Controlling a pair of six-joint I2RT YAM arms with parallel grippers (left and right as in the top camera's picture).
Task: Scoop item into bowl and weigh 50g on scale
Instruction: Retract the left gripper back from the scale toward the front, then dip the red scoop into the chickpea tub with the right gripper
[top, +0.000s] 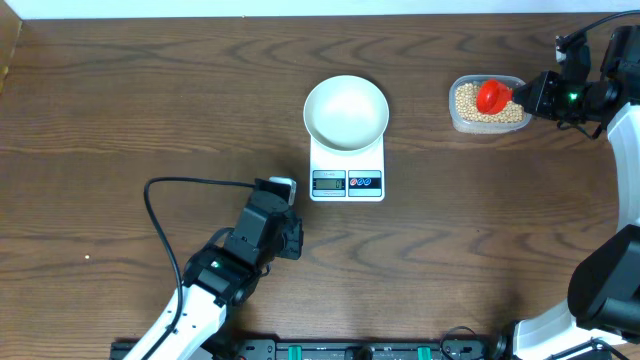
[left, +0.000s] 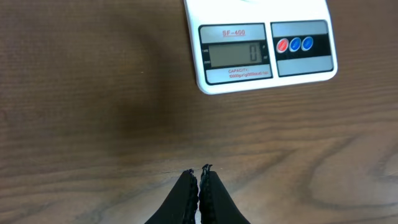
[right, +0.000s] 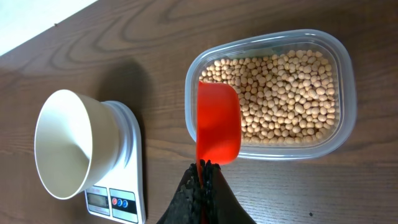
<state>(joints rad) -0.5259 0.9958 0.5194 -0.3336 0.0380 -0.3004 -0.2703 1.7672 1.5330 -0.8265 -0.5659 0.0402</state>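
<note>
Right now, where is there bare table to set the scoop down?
Bare table lies between the scale and the tub, and in front of the tub. The widest patch is left of the bowl, behind the cable. Tighter by the left gripper, near the scale's front corner.

The left arm reaches in from the near edge, slanting forward and to the right. Its pincer is pressed closed and holds nothing. The right arm comes in from the right side with its wrist turned leftward, and its pincer is clamped on the handle of a red scoop.
</note>
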